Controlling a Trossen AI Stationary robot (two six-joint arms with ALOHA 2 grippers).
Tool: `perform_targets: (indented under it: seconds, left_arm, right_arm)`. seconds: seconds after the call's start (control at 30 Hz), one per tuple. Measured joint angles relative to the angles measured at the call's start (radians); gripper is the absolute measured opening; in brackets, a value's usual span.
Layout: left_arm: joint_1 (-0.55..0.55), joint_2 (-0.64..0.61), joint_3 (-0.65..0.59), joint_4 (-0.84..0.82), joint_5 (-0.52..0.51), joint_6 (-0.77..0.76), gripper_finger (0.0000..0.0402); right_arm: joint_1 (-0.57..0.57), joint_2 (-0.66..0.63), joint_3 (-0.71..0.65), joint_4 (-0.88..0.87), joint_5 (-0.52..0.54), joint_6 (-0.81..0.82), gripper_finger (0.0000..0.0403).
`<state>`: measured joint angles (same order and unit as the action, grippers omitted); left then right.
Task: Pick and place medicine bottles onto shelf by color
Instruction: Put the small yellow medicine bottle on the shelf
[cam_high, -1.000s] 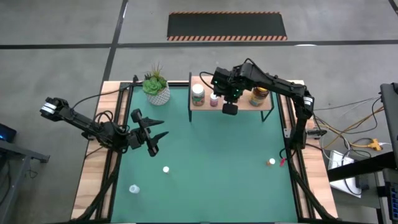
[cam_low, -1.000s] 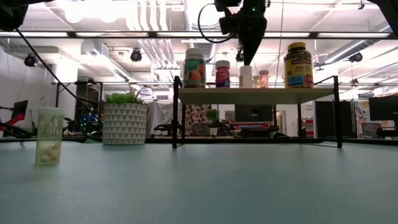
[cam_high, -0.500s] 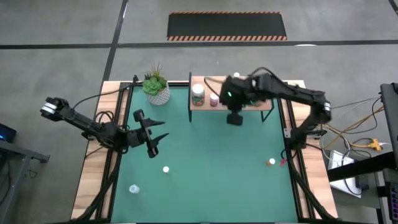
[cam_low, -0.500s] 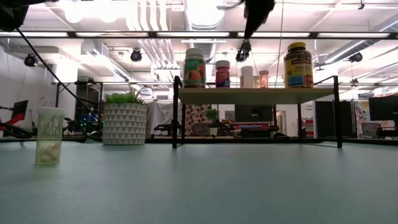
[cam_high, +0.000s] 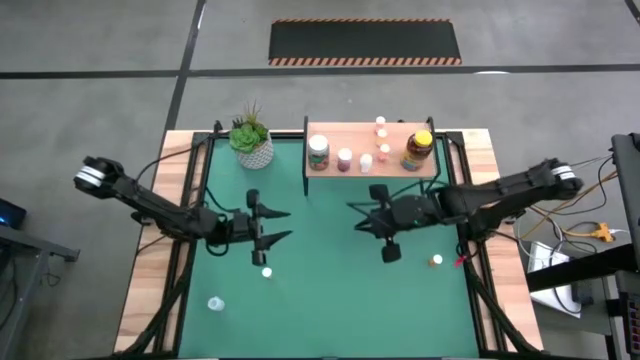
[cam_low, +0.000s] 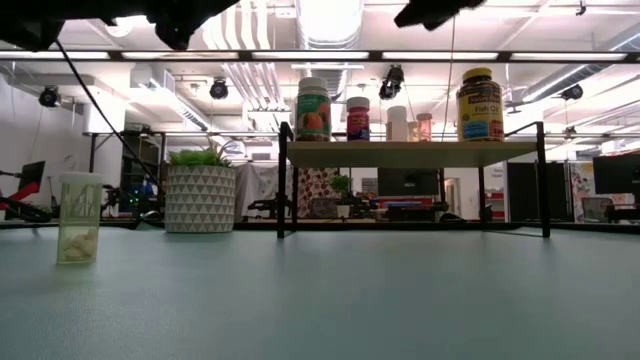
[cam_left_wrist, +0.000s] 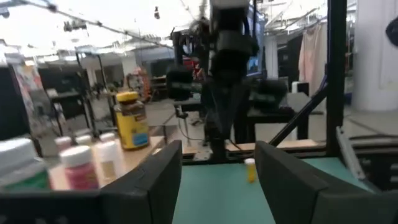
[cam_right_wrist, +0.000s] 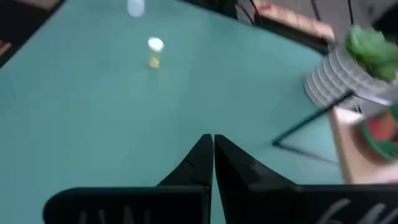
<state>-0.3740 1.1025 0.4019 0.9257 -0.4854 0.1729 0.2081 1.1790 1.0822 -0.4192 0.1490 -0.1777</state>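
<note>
The shelf (cam_high: 372, 152) stands at the table's far side with several bottles on its top: a white-capped one (cam_high: 318, 150), a pink one (cam_high: 345, 158), small white ones (cam_high: 366, 162) and the amber yellow-lidded jar (cam_high: 418, 148). Loose bottles stand on the green mat: a white-capped one (cam_high: 266, 271), a clear one (cam_high: 215, 303) and an orange one (cam_high: 436, 261). My left gripper (cam_high: 278, 225) is open and empty over the mat's middle left, just far of the white-capped bottle. My right gripper (cam_high: 358, 220) is shut and empty at mid-table, pointing left.
A green plant in a white pot (cam_high: 251, 142) stands left of the shelf. The two grippers face each other across a gap at mid-table. The light wood border (cam_high: 150, 280) frames the mat. Cables run along the right edge (cam_high: 462, 255).
My right gripper has left the shelf, gone up and then toward the table's near edge, and turned to point left; the small white bottle it was at stays standing on the shelf. My left gripper has gone toward the table's right and a little nearer.
</note>
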Motion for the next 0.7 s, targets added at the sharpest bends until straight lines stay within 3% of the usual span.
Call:
perform_targets:
  seconds: [0.2,0.33,0.43,0.57,0.7]
  left_arm:
    - [-0.004,0.057,0.081,-0.031,-0.002,-0.093,0.0185]
    - [-0.005,0.041,0.166,-0.258,-0.022,-0.222,0.0185]
    - [-0.008,0.026,0.27,-0.566,-0.045,-0.367,0.0185]
    - [-0.029,0.065,0.473,-1.156,-0.034,-0.66,0.0185]
    - [-0.058,0.199,0.666,-1.672,0.078,-0.91,0.0185]
  right_arm:
    - [0.037,-0.057,-0.253,0.336,-0.001,-0.07,0.0008]
    - [0.039,-0.091,-0.345,0.44,-0.023,-0.07,0.0008]
    - [0.039,-0.122,-0.386,0.467,-0.053,-0.077,0.0008]
    - [0.041,-0.167,-0.423,0.467,-0.054,-0.076,0.0008]
    - [0.042,-0.208,-0.445,0.467,-0.054,-0.068,0.0008]
